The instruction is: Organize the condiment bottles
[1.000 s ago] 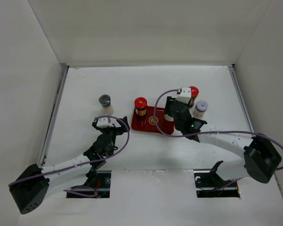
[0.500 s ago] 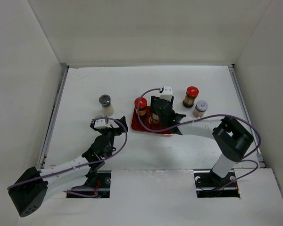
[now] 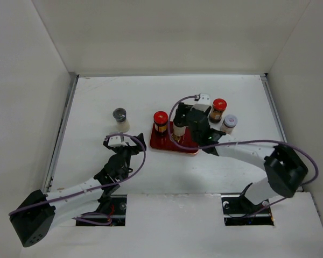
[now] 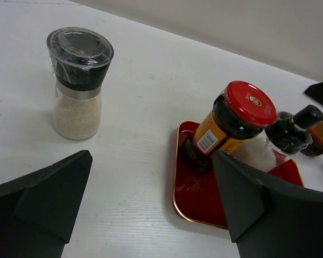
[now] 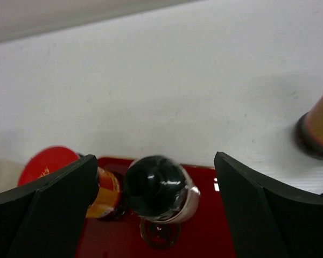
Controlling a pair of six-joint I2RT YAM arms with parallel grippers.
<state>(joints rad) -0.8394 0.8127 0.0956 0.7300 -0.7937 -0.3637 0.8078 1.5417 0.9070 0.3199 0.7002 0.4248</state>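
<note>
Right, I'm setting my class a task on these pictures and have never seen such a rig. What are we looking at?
Two robot arms are bolted at the near edge of a white table. The wide picture comes from a fixed camera overhead; the two close-ups come from a camera on each wrist, so the dark wedges are that arm's own fingers. On the table lies a red tray carrying a red-capped bottle and a black-capped bottle. Off it stand a grey-capped grinder on the left, and a second red-capped bottle and a pale-capped bottle on the right. The right end effector is clear of the black-capped bottle, jaws open, not gripping. The left end effector is open and empty, facing the grinder.
</note>
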